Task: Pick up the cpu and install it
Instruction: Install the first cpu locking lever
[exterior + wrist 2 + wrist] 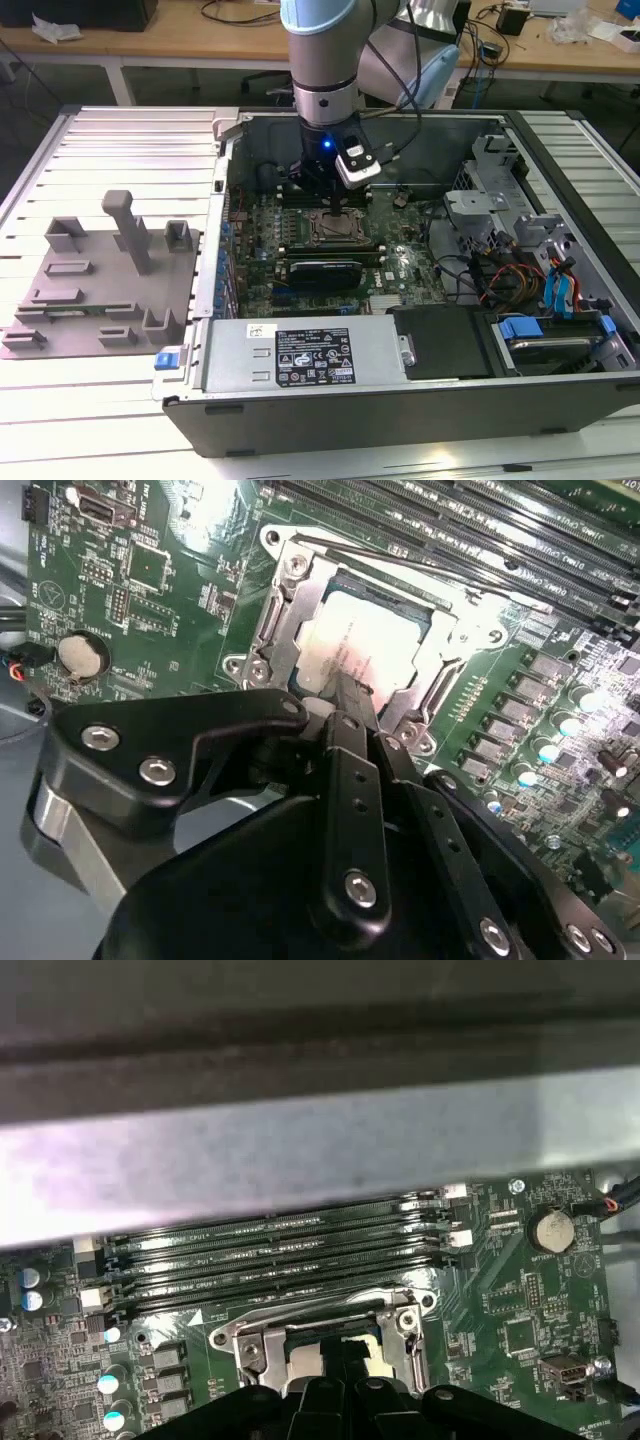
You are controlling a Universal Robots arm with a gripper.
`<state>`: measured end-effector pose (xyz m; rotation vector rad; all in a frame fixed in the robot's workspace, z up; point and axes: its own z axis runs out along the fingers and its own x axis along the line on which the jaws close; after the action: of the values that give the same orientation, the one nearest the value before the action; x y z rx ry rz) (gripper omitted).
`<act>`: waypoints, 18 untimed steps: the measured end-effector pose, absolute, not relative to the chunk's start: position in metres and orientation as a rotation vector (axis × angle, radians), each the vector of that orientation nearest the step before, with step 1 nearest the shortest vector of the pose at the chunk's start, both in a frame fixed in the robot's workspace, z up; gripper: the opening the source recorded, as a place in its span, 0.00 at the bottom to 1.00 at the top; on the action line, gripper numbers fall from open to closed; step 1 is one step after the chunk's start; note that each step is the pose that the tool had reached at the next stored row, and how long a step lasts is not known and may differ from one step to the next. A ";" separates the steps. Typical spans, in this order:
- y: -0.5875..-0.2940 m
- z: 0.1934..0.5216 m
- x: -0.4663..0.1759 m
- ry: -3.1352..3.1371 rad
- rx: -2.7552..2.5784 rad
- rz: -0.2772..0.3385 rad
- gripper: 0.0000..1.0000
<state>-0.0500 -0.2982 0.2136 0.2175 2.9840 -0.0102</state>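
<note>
silver-topped cpu (pixel 365 645) lies inside the metal-framed socket (pixel 285 620) of the green motherboard (pixel 130 570); black gripper (pixel 345 705) hangs right over it, fingers together on the chip's edge.

Arm (pixel 325 60) hangs over the motherboard (pixel 320 250) socket (pixel 338 226) — grey tray (pixel 95 275) well apart.

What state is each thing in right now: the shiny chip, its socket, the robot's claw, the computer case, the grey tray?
cpu: lying in the socket, pale top facing up.
socket: frame open, chip uncovered.
gripper: directly over the cpu, tip at its edge; shut.
computer case: lying flat, side panel off, motherboard exposed.
grey tray: on the table at the exterior view's left, no chip visible on it.
</note>
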 end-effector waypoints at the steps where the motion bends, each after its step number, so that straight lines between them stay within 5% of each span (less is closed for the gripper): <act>1: -0.298 0.214 -0.050 2.984 0.217 -0.010 0.11; 18: -0.300 0.237 -0.037 3.053 0.219 -0.041 0.11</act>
<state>-0.0370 -0.3000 0.2367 0.2187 3.0533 -0.0407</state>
